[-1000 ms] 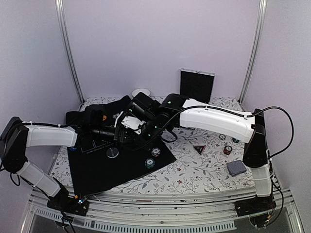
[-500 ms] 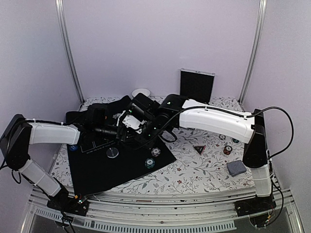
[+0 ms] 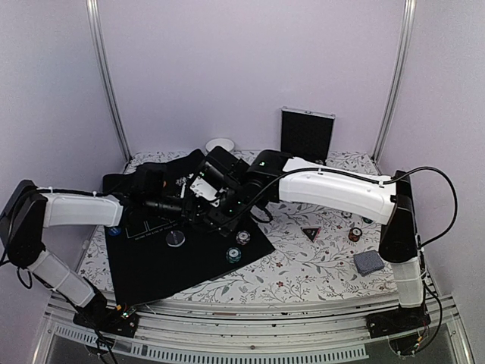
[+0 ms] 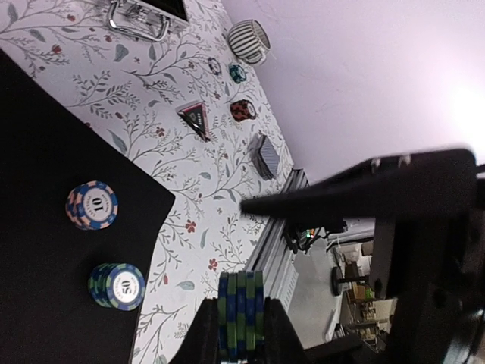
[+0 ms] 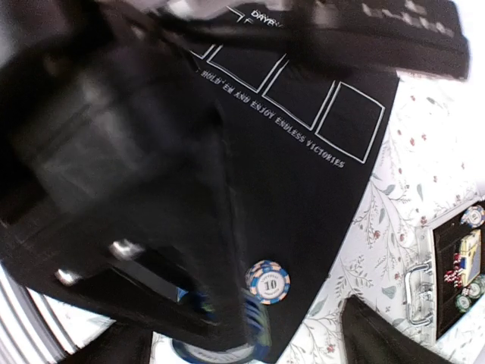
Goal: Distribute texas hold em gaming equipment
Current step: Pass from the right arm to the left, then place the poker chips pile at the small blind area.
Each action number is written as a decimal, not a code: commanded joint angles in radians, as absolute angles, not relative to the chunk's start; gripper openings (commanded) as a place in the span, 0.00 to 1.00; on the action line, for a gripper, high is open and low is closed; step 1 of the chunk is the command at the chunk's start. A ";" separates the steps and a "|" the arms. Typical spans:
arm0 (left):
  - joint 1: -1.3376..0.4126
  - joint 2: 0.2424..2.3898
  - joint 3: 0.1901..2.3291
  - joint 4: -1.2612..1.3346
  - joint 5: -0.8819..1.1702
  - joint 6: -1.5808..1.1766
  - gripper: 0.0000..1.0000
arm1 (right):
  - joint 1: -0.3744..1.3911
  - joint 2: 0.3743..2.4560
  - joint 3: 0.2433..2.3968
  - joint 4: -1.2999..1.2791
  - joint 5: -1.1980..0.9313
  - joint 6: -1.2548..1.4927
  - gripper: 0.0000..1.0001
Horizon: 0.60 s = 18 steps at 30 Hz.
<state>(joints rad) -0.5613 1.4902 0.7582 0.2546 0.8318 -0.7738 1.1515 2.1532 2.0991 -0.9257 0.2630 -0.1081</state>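
Left wrist view: left gripper clenched on a blue-green chip stack, held edge-on between its fingers. A "10" chip stack and a "50" chip stack rest on the black mat. The triangular marker and card deck lie on the floral cloth. Right wrist view, blurred: right gripper released, jaws wide apart on either side of the held stack.

Mat blk; tablecloth wht, floral print; chip stack blue/grn stripes.
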 commanded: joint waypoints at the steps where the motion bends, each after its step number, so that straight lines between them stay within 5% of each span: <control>1: -0.491 1.400 0.703 0.225 0.727 -0.739 0.00 | 1.138 2.097 2.060 -0.867 0.349 -0.080 1.00; 18: 0.214 1.097 0.315 0.148 0.469 -0.893 0.00 | 1.060 1.876 1.703 -0.703 0.371 -0.044 0.99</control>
